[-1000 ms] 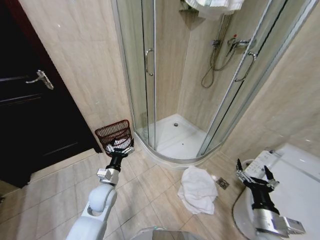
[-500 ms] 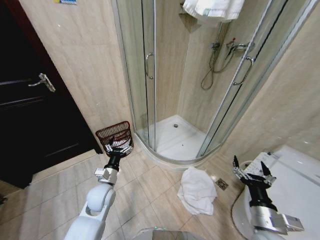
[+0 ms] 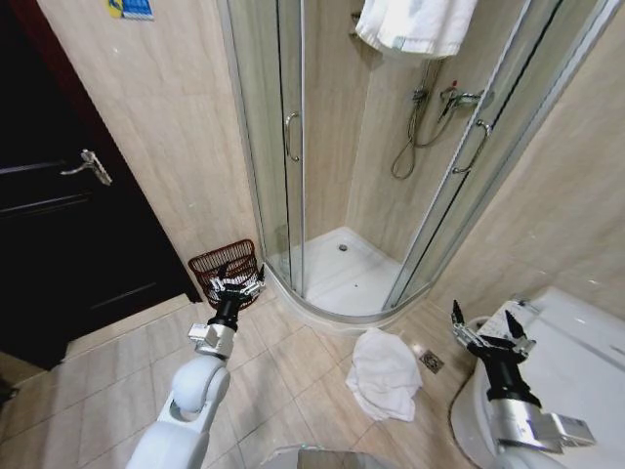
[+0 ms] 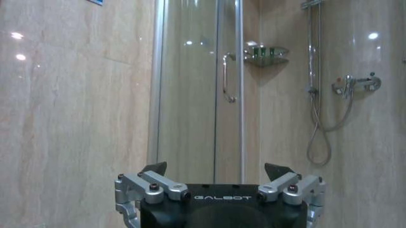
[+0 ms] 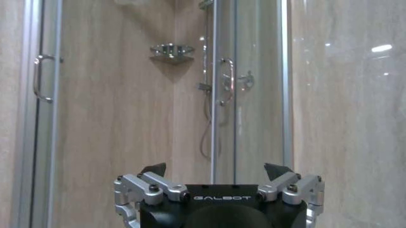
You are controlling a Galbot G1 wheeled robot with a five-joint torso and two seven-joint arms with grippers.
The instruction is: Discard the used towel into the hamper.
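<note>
Judging from the floor, nothing of the task is done yet: the used towel [image 3: 384,372] lies in a crumpled white heap on the tiled floor [image 3: 283,366], just beside the curved step of the shower cubicle [image 3: 342,264] and near a small floor drain [image 3: 434,360], untouched by either arm. All of it is left: pick up, carry over, drop in. Towel looks soft and floppy, folded over itself, so likely to sag and trail when lifted. The hamper [image 3: 226,264], a dark red-brown open-weave basket with mostly upright ribs, stands on the floor against the wall between the dark door [image 3: 59,205] and the shower glass, well apart from the towel; whether it already holds anything I cannot tell. Left gripper [image 3: 235,289] hangs just in front of the hamper, jaws spread wide, holding nothing; the left wrist view shows both fingers apart with only wall and glass beyond. Right gripper [image 3: 490,332] sits over by the toilet [image 3: 576,362] at the right, also wide open and empty, near the towel but not over it.
</note>
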